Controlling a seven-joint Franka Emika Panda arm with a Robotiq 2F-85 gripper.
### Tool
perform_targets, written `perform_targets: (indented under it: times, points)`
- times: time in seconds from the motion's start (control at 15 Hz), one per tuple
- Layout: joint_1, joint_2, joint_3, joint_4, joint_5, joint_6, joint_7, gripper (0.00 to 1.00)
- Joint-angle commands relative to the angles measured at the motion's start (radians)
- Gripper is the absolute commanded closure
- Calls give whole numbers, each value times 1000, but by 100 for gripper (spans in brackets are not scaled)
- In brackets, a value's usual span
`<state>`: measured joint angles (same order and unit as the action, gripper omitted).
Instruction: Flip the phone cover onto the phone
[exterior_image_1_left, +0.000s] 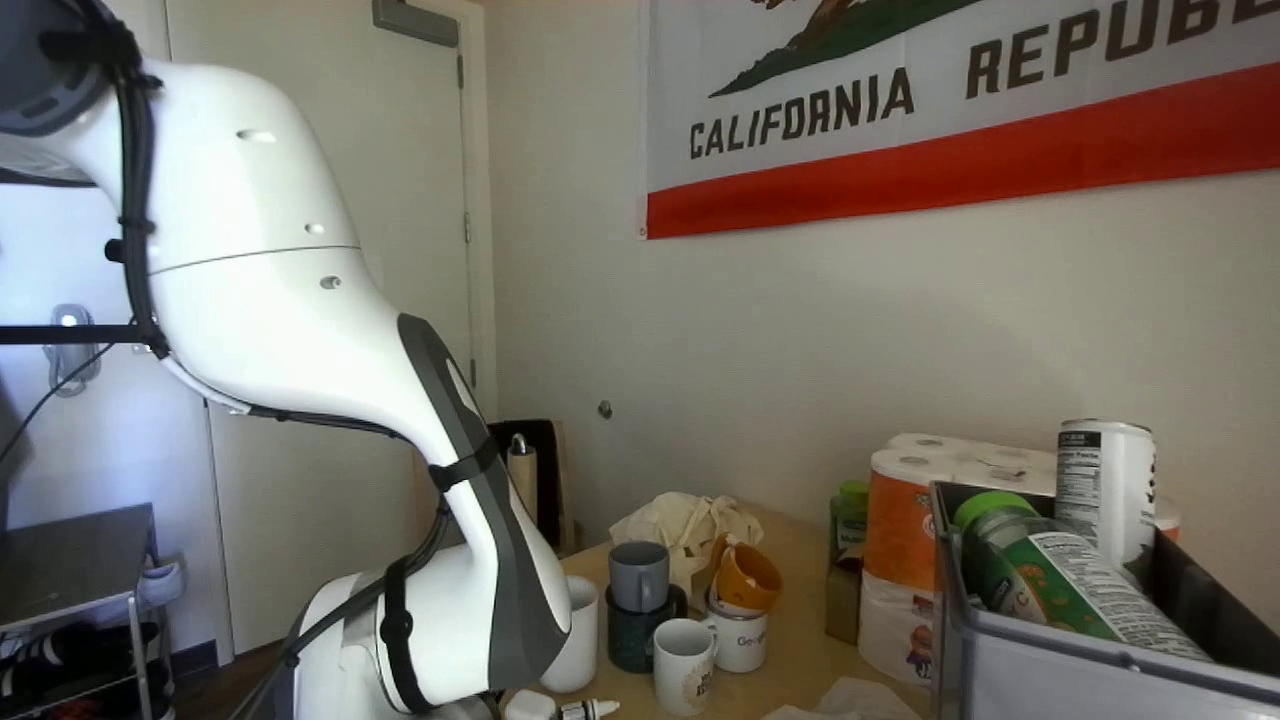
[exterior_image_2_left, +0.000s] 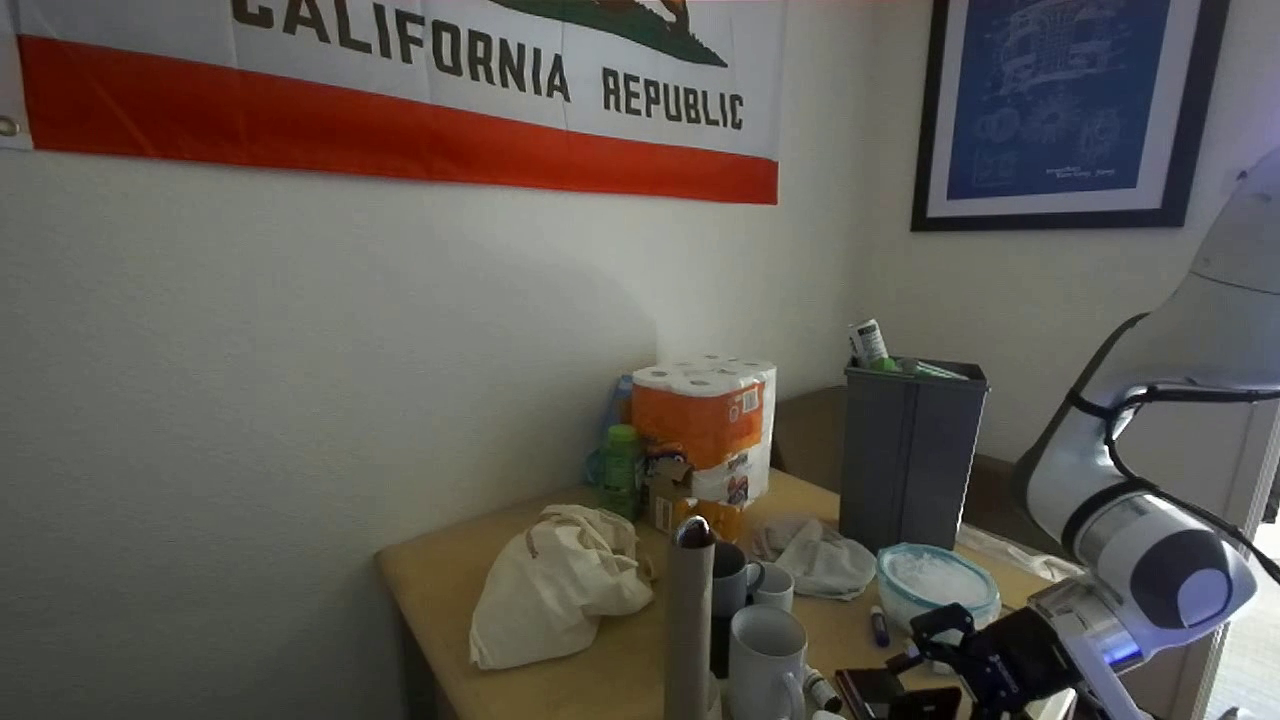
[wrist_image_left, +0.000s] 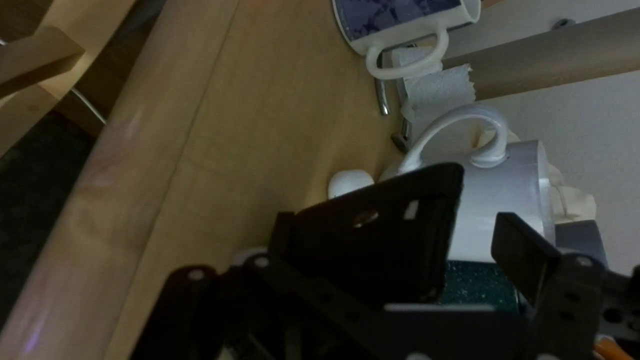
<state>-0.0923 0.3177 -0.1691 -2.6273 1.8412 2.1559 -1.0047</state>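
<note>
A dark phone cover (wrist_image_left: 370, 250) stands tilted between my fingers in the wrist view, close beside the left finger. Whether it touches that finger is too dark to tell. My gripper (wrist_image_left: 395, 235) is open, with a wide gap to the right finger. In an exterior view my gripper (exterior_image_2_left: 925, 640) is low over the table's near right part, and a dark phone and cover (exterior_image_2_left: 868, 688) lie just below and beside it. Which dark part is phone and which is cover I cannot tell. In the remaining exterior view the gripper and phone are out of sight.
A white mug (wrist_image_left: 495, 200) stands right behind the cover, with more mugs (exterior_image_1_left: 684, 665) around it. A paper towel holder (exterior_image_2_left: 690, 620), a bowl with a teal rim (exterior_image_2_left: 937, 590), a marker (exterior_image_2_left: 879, 627) and a tall grey bin (exterior_image_2_left: 905, 460) are on the table.
</note>
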Motion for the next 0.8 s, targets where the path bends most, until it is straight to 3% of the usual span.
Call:
perform_targets:
  times: [0.0, 0.73]
  points:
    - [7, 23, -8, 25, 78, 3, -76, 0]
    - [42, 33, -9, 37, 241, 95, -188, 0]
